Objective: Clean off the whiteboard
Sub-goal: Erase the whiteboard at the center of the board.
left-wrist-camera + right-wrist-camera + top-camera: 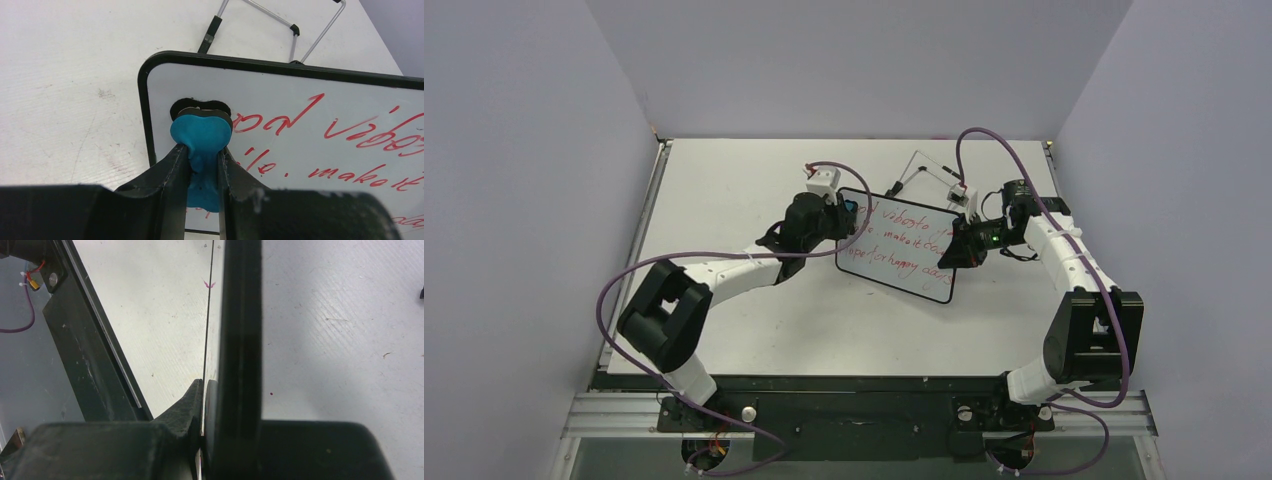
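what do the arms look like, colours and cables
The left arm and right arm have white links and bulky black joints. A purple cable loops along each. Tool fingers are matte black; a green light glows at the right wrist.

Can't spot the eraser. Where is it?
In the left wrist view, the blue bone-shaped eraser is clamped in the left pincer at the upper-left corner of the black-rimmed whiteboard.

1. The whiteboard (894, 245), covered with red handwriting, is held over the table (724, 190).
2. Its right edge is clamped by the right gripper (957, 250).
3. A blue eraser (852, 207) is pressed to its upper left corner by the left gripper (848, 212).
4. A wire stand (931, 165) is seen just behind it.
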